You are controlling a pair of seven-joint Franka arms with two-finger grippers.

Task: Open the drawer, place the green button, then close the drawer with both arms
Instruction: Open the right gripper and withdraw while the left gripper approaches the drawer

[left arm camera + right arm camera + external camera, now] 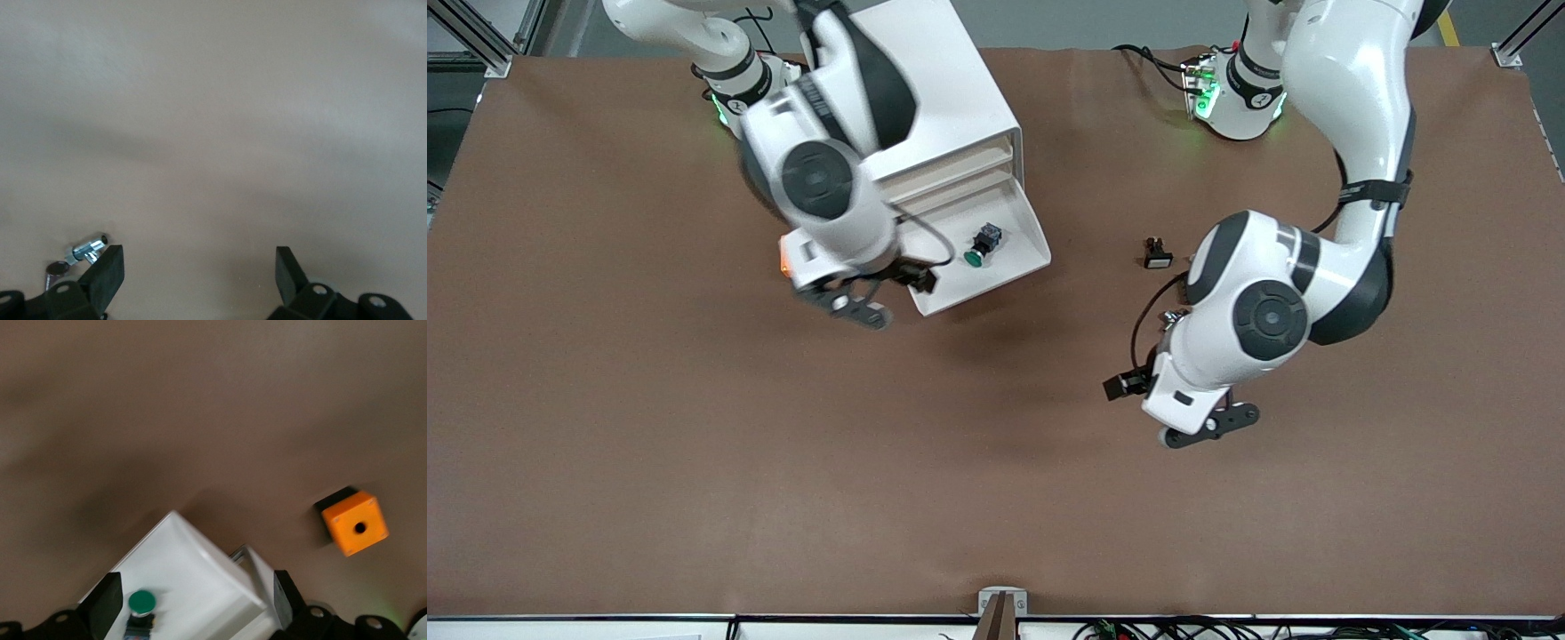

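The button (981, 246) lay inside the pulled-out drawer (1009, 267) of the white cabinet (951, 98), and no lettering could be read on either. The right gripper (860, 307) hung over the drawer's front edge with its fingers apart and empty. The left gripper (1209, 425) waited over bare table (694, 462), fingers likewise apart, with a black-and-white switch (1157, 254) lying between it and the left arm's base.
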